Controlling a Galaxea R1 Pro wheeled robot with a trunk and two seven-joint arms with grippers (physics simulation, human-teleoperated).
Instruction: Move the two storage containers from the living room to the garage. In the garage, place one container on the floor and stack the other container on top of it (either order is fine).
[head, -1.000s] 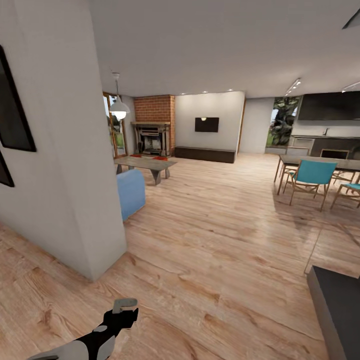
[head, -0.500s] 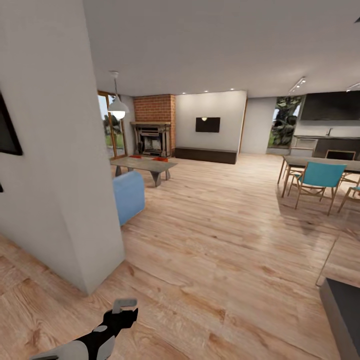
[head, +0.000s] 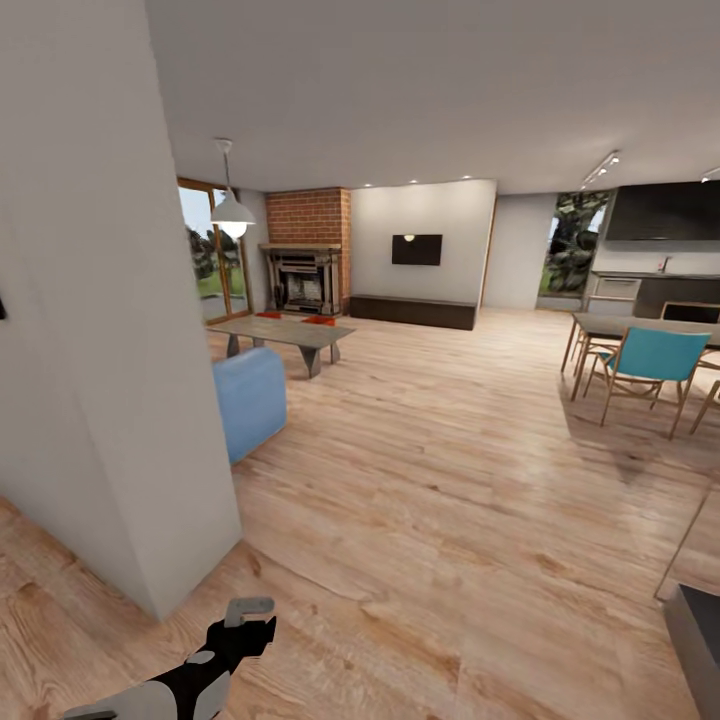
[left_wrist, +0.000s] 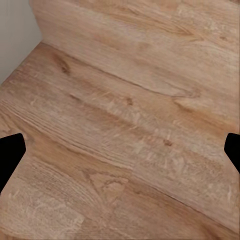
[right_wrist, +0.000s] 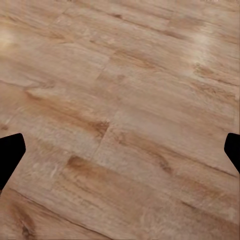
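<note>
Ahead lies the living room, with its brick fireplace (head: 310, 250) at the far left. Two small orange-red shapes, the storage containers (head: 268, 314) (head: 320, 320), sit at the far side of a low grey coffee table (head: 285, 332); at this distance their walls are not clear. My left gripper (head: 250, 612) hangs low at the bottom of the head view, far from them. In the left wrist view the left gripper (left_wrist: 120, 152) is open over bare wood planks. The right gripper (right_wrist: 120, 152) is open over planks too. The garage and its floor are out of view.
A white wall corner (head: 150, 420) stands close on my left. A blue sofa (head: 248, 400) sits just past it. Dining table and teal chairs (head: 645, 365) are at the right, and a dark counter edge (head: 700, 640) at the lower right. Wide wood floor (head: 440, 480) runs between.
The whole view has shifted: the camera moved forward, the wall corner and its dark frames slid off to the left, and the dark counter dropped toward the right corner. The left arm keeps its pose.
</note>
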